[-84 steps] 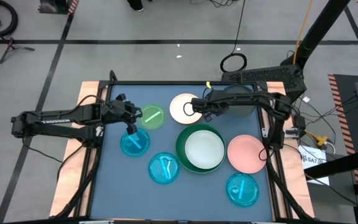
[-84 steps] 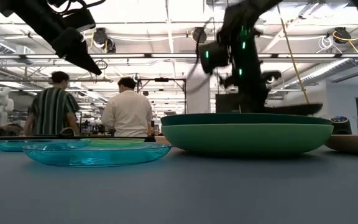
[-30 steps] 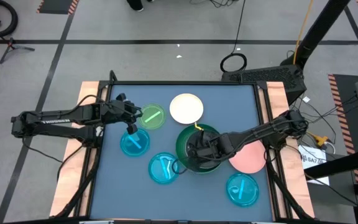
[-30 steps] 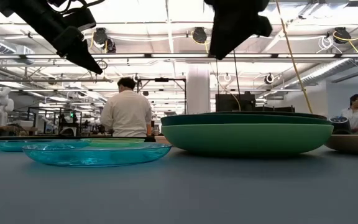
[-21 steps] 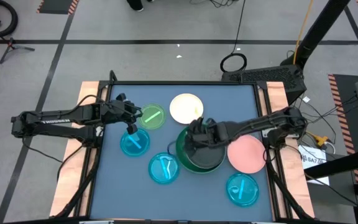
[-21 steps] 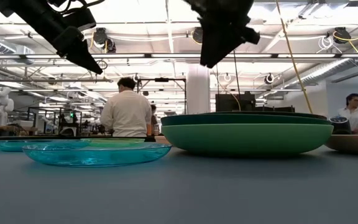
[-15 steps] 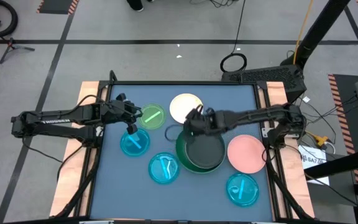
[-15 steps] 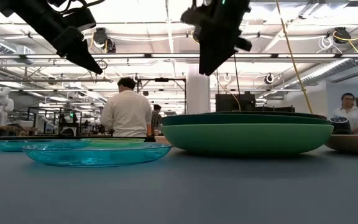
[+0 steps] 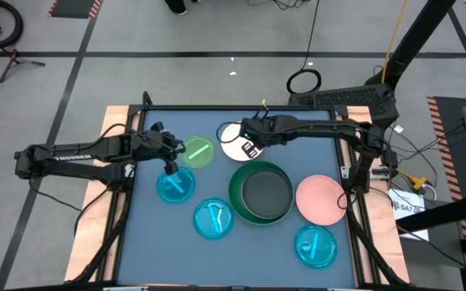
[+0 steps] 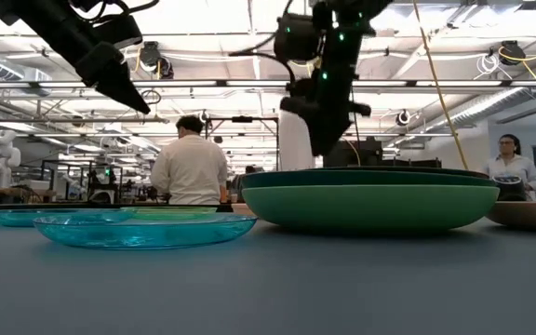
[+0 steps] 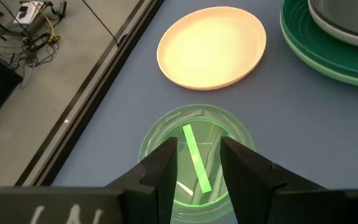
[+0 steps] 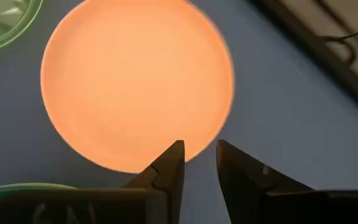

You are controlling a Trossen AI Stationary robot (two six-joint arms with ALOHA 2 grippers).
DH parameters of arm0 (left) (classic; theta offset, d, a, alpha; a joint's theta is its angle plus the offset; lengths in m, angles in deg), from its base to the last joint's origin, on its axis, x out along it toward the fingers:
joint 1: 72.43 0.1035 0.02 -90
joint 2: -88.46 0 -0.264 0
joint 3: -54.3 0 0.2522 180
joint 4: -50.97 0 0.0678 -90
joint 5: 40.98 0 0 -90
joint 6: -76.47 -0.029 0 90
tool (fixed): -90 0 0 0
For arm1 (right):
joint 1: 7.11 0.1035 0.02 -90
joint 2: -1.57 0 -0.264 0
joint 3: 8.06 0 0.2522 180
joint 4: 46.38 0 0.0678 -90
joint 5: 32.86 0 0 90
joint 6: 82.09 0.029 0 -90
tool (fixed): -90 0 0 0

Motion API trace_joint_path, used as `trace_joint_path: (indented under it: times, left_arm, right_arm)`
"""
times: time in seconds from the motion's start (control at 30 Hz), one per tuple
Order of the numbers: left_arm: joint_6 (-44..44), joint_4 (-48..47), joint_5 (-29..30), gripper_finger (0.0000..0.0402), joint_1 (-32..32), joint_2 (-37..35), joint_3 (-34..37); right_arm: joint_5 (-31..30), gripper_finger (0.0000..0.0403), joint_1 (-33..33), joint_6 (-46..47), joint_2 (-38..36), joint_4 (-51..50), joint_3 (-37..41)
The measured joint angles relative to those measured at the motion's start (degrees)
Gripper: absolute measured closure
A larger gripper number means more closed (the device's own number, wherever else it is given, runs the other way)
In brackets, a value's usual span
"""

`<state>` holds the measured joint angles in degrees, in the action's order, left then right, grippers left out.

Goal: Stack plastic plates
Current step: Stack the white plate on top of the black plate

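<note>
My right gripper is open and hovers over the near edge of the cream-white plate, touching nothing; in its wrist view the fingers straddle the plate's rim. A dark grey plate lies on top of the stacked green plates. My left gripper is open and waits above the lime plate, which shows between its fingers. In the low view the right gripper hangs above the green stack.
A pink plate lies right of the stack. Three cyan plates lie toward the near edge. Bare table shows at the far right. People stand in the room behind the table.
My right gripper has left the dark grey plate lying on the green stack. It has moved toward the table's far edge and a little left, and now hangs higher, over the cream-white plate.
</note>
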<state>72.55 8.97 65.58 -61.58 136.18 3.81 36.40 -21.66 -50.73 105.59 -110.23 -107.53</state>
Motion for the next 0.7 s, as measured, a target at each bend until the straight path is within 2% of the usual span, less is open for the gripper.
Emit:
trace_joint_path:
  times: [0.17, 0.33, 0.5, 0.7]
  left_arm:
    - [0.53, -0.41, 0.0, 0.0273, 0.0, -0.01, 0.0]
    - [1.04, -0.43, 0.0, 0.0273, -0.04, 0.01, 0.0]
    - [1.12, -0.45, 0.0, 0.0273, -0.04, 0.01, 0.0]
    - [1.06, -0.45, 0.0, 0.0273, -0.02, 0.01, 0.0]
  right_arm:
    - [5.88, 0.0314, -3.51, -2.01, -0.17, 9.13, 8.01]
    - [7.54, 0.0314, -7.43, 1.94, -0.33, 17.02, 14.4]
    - [9.34, 0.0313, -9.26, 5.78, -0.33, 19.1, 16.11]
    - [8.79, 0.0299, -9.42, 8.12, -0.33, 20.18, 17.41]
